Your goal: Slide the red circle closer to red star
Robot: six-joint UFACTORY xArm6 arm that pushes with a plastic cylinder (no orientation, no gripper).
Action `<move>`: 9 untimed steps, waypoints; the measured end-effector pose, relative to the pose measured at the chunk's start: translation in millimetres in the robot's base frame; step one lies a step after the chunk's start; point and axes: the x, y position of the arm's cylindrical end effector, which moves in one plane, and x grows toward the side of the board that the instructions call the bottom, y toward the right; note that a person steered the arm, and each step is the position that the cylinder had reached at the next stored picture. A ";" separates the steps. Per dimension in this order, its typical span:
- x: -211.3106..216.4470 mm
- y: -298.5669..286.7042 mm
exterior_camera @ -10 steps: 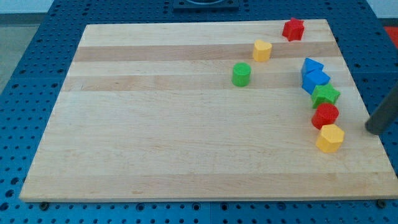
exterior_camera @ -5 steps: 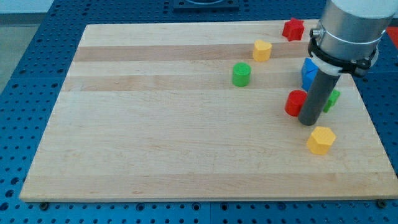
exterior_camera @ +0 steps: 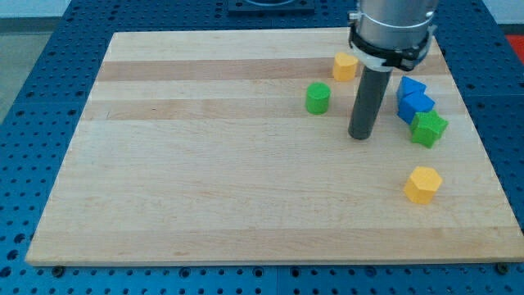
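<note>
My tip [exterior_camera: 360, 137] rests on the wooden board [exterior_camera: 205, 164], right of the middle. The rod rises from it to the arm's grey body at the view's top right. No red circle and no red star show in the view; the rod and the arm's body cover the board behind them. The tip is below and to the right of a green cylinder [exterior_camera: 318, 97] and to the left of a green star [exterior_camera: 428, 128].
A yellow block [exterior_camera: 345, 65] lies just left of the rod's upper part. Two blue blocks [exterior_camera: 412, 87] [exterior_camera: 418, 105] sit right of the rod, above the green star. A yellow hexagon [exterior_camera: 422, 183] lies towards the lower right. The board's right edge is close.
The rod swept in from the right edge, pushed the red circle left out of the block row, then moved up and left. Both red blocks have gone out of sight behind the arm.
</note>
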 end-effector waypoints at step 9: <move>-75.2 44.0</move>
